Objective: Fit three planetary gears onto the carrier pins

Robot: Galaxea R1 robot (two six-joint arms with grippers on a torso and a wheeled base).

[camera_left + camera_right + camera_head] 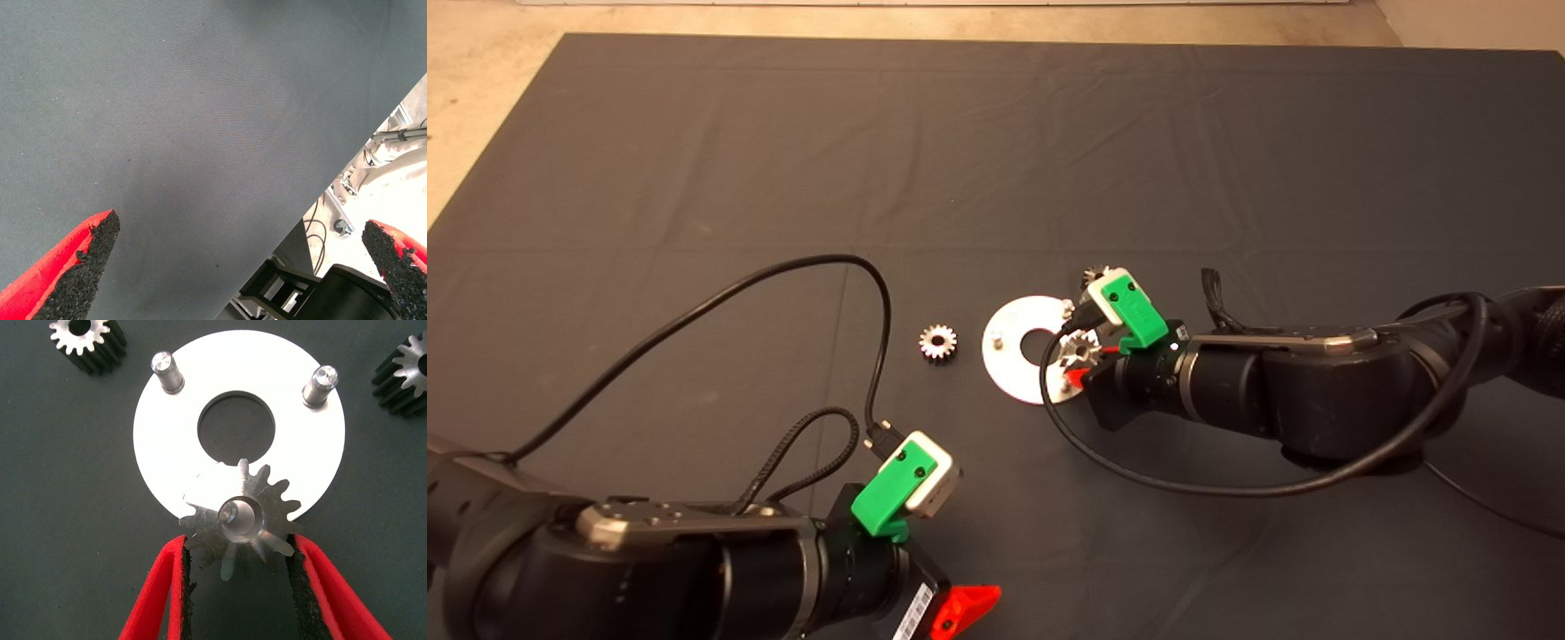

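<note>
The left gripper [960, 609] waits at the near edge of the mat [694, 178], well back from the work; its wrist view shows the two fingers [80, 267] spread wide over bare cloth with nothing between them. Ahead of it and well apart lies one loose gear [938, 341], flat on the mat just beside the disc [1009, 356] on the side away from the right arm. The disc carries three upright pins; two of them [167, 372] [319, 385] stand bare on the far side of the disc from the right gripper [1083, 363]. That gripper is pinching a second gear [241, 523] by its toothed rim, one finger on each side, and holds it over the near edge of the disc. The tip of the third pin [229, 513] shows inside the gear's bore, off to one side, so the hole and pin look not quite centred and the gear seems a little tilted. A third gear [407, 377] lies on the mat beyond the disc, off to the gripper's side. The step in hand appears to be seating the first gear. The next move likely calls for a small sideways correction to centre the bore, then a straight descent before the fingers let go.
</note>
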